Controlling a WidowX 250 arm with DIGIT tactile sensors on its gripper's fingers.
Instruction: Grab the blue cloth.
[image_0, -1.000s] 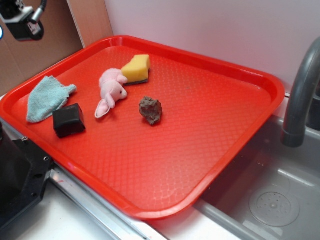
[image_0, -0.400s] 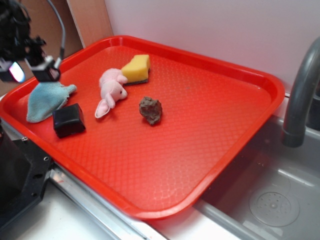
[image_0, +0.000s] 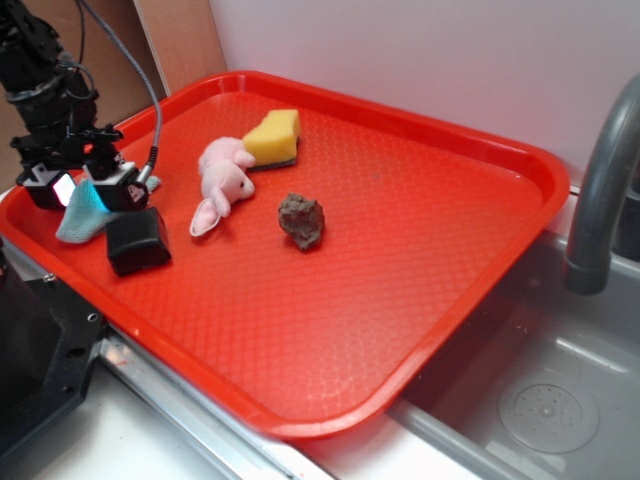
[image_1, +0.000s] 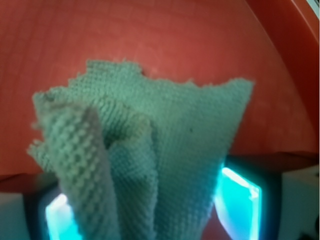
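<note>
The pincer covers most of the blue cloth in the exterior view, so only a small bit peeks out below it. In the wrist view the blue cloth is blurry, runs off the bottom edge, and hides the space between the glowing fingers.

Pale aqua blue cloth, fuzzy terry weave, bunched into upright folds, over red tray

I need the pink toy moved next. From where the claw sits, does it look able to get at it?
Probably yes. The pink toy lies uncovered on the red tray, nothing between it and the claw. But the blue cloth sits between the fingers, so that likely needs releasing first.
</note>
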